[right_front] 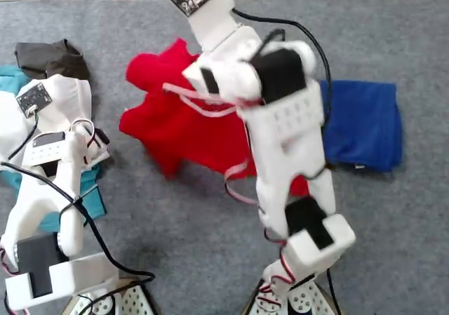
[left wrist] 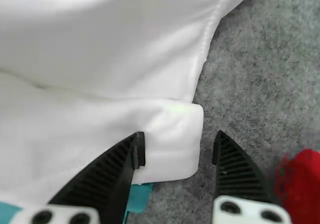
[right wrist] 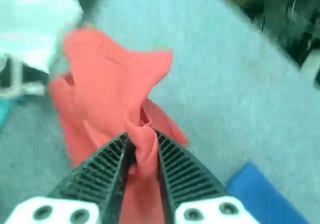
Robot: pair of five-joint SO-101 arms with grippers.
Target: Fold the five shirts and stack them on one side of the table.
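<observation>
Folding red shirt [right_front: 175, 129]: R gripper [right wrist: 142, 144] clamped on it.
Lies crumpled beside blue shirt [right_front: 361, 122]; L gripper [left wrist: 177, 144], jaws apart round white shirt [left wrist: 100, 59] corner, well apart from blue shirt. Next, prob.: spread flat, then fold.

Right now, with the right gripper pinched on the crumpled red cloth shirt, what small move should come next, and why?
Probably lift the right gripper slightly and draw the pinched fold outward. Its jaws are shut on a bunched edge of the crumpled red cloth shirt, which lies unfolded, so it likely needs spreading flat before folding.
</observation>
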